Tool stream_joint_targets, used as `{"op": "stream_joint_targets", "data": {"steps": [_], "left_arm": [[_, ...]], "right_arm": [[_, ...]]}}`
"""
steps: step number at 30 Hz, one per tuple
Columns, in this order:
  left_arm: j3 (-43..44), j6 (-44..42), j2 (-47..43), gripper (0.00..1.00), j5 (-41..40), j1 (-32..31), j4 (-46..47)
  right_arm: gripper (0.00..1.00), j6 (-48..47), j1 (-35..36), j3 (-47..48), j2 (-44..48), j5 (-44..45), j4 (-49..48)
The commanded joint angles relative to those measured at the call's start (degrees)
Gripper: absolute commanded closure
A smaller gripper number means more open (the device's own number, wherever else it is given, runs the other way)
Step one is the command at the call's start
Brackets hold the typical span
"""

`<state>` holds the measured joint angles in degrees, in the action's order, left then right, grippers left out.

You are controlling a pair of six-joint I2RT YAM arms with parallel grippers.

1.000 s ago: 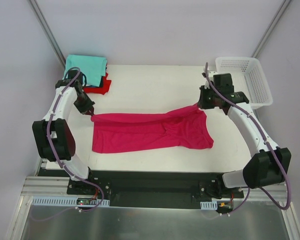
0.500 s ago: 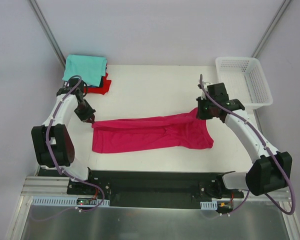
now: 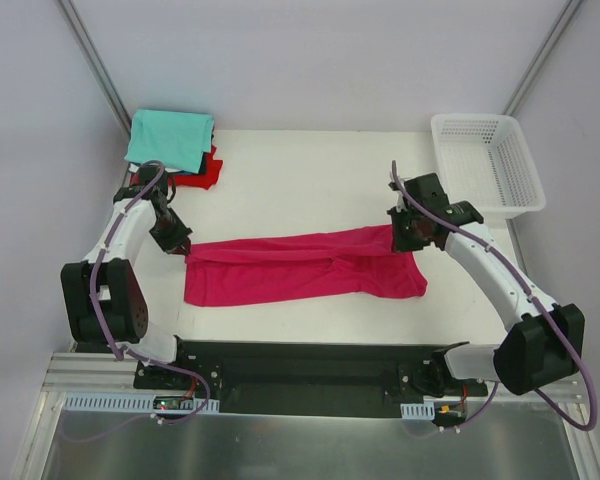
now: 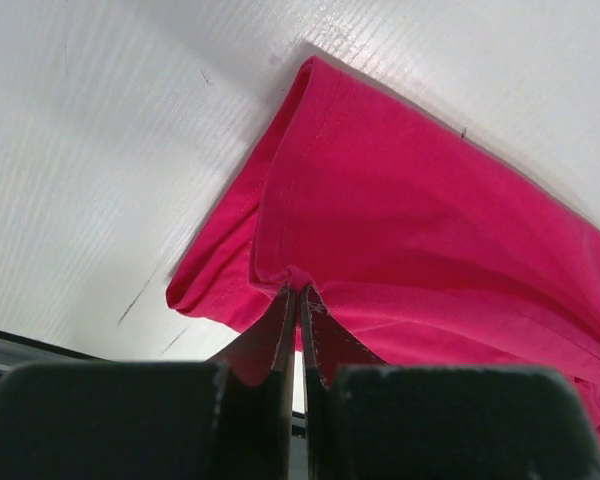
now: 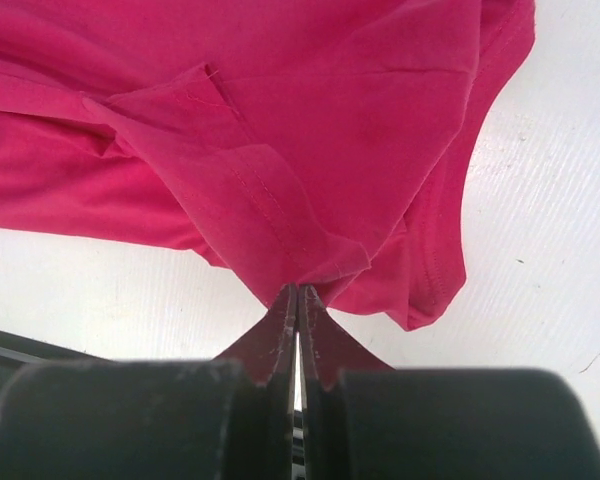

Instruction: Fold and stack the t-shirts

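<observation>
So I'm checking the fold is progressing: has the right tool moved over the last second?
Yes. The right tool, shut on the pink t-shirt, has moved down the top view, away from the white basket.

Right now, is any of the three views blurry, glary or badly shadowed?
Top external: even soft light, sharp throughout, no hard shadows around the pink t-shirt. Left wrist: cloth stitching crisp, left gripper dark and soft at the bottom edge. Right wrist: hem sharp, right gripper likewise dark and blurred; no glare on the table.

Magenta t-shirt (image 3: 305, 265) folded lengthwise mid-table; teal t-shirt (image 3: 170, 138) atop red t-shirt (image 3: 210, 172), far-left corner.
</observation>
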<state>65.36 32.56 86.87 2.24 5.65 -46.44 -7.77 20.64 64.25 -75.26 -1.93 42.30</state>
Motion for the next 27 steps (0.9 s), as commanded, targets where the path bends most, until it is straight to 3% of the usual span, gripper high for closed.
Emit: {"op": "stream_joint_targets", "data": {"steps": [1, 5, 7, 9, 13, 16, 27], "left_arm": [[-1.2, -0.5, -3.5, 1.00, 0.6, -0.2, -0.3], [-1.6, -0.6, -4.7, 1.00, 0.9, -0.2, -0.3], [-1.6, -0.7, -5.4, 1.00, 1.0, -0.2, -0.4], [-1.8, -0.7, -6.0, 1.00, 1.0, -0.2, -0.5], [-2.3, -0.8, -7.0, 1.00, 1.1, -0.3, -0.8], [-2.4, -0.9, -7.9, 1.00, 1.5, -0.2, -1.0], [1.6, -2.2, -11.0, 1.00, 0.7, -0.2, -5.3]], "right_arm": [[0.99, 1.4, 0.9, -0.3, 2.8, 1.2, 2.4], [0.99, 1.6, 1.4, -0.2, 2.3, 1.6, 3.5], [0.92, 1.4, 1.9, -0.3, 1.9, 1.6, 4.2], [0.91, 1.4, 2.5, -1.0, 1.6, 3.8, 4.5], [0.69, 2.3, 2.8, -2.6, 4.0, 4.7, 3.2], [0.64, 2.9, 2.9, -2.3, 4.9, 5.6, 3.6], [0.64, 2.9, 2.9, 2.8, 4.6, 5.5, 5.3]]}}
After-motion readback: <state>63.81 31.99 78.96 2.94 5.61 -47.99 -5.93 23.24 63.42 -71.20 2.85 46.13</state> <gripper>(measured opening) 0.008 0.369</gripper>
